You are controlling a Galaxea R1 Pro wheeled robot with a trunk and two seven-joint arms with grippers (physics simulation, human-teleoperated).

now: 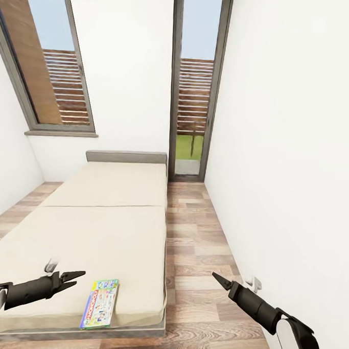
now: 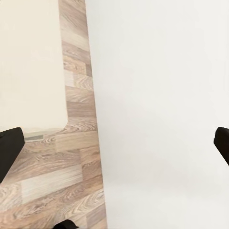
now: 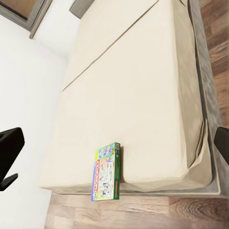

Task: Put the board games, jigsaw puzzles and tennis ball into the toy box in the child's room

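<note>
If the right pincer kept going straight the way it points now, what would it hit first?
Judging by its wrist view, the right pincer, jaws open, aims down at the bed. Probably the mattress, above the board game; depth is unclear.

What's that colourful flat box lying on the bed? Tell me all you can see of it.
The board game is a thin, flat rectangular box with a green border and a busy multicoloured cover. It lies flat, face up, at the near edge of the beige bed, one short end reaching the mattress's edge. Nothing else touches it; both grippers are apart from it.
</note>
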